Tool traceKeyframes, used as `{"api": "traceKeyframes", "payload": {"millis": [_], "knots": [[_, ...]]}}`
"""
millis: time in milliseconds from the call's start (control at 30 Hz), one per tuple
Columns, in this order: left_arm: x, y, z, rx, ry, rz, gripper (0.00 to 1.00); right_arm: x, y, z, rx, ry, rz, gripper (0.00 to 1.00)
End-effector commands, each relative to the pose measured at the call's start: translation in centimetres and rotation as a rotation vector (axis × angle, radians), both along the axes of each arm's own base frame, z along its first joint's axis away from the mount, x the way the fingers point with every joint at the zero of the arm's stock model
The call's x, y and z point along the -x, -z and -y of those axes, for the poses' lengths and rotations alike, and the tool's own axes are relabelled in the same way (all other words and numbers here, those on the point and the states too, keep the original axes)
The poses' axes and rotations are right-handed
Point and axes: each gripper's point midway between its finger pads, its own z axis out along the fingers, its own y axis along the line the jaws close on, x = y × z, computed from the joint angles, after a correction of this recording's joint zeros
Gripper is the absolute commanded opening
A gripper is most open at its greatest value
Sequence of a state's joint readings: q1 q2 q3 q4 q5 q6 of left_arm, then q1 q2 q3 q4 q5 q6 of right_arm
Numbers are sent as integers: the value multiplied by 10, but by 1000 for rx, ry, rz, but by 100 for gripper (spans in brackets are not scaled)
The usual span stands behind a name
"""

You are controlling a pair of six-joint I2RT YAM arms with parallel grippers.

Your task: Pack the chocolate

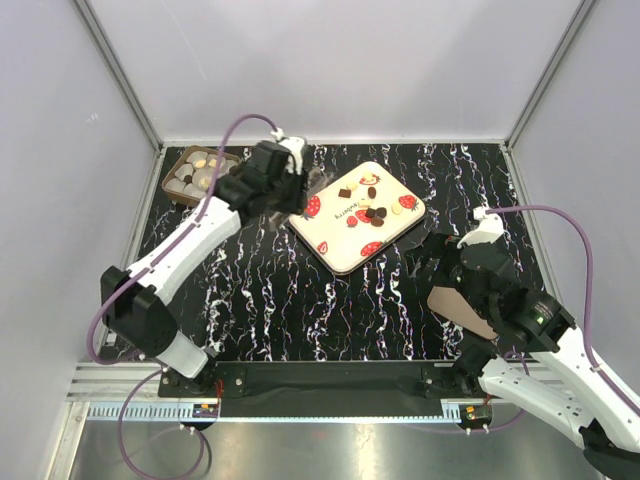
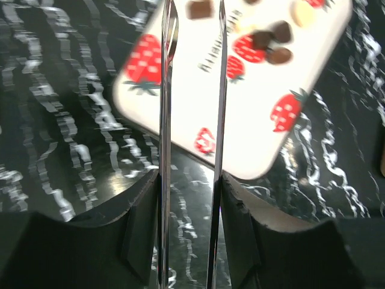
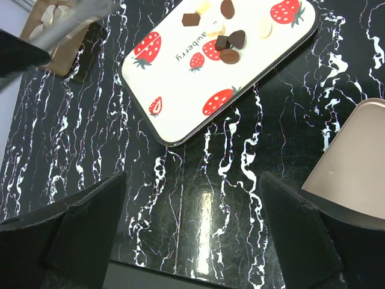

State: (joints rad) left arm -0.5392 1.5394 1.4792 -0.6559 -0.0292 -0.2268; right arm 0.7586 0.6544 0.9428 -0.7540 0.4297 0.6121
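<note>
The left end effector (image 2: 189, 201) is closed partway on metal tweezers (image 2: 163, 120). The blades stand apart with nothing seen between them, and their tips reach the strawberry tray (image 2: 252, 150) at the top of the frame. The right end effector (image 3: 192, 223) is spread wide and empty. The chocolate (image 1: 373, 212) is seen scattered on the tray, mid-frame. The brown box (image 1: 200, 170) sits upper left; its filling cannot be told. Most packing is judged left.

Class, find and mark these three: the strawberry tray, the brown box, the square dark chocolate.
strawberry tray (image 3: 180, 90), right wrist view, bare cream surface.
brown box (image 1: 175, 170), top external view, left rim.
square dark chocolate (image 3: 190, 18), right wrist view, top face.
</note>
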Motion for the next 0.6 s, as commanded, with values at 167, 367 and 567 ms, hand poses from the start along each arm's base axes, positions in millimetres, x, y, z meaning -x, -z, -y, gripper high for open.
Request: {"api": "traceKeyframes", "payload": {"millis": [167,367,567], "knots": [[18,32,94,33,122,-26,46,1,-16,8,-36,42,37,100],[33,70,127,-32,172,-56,48,2,-17,12,-26,45,43,100],[30,93,138,-64,179,-78,51,3,-16,14,-24,50,47,100]]}}
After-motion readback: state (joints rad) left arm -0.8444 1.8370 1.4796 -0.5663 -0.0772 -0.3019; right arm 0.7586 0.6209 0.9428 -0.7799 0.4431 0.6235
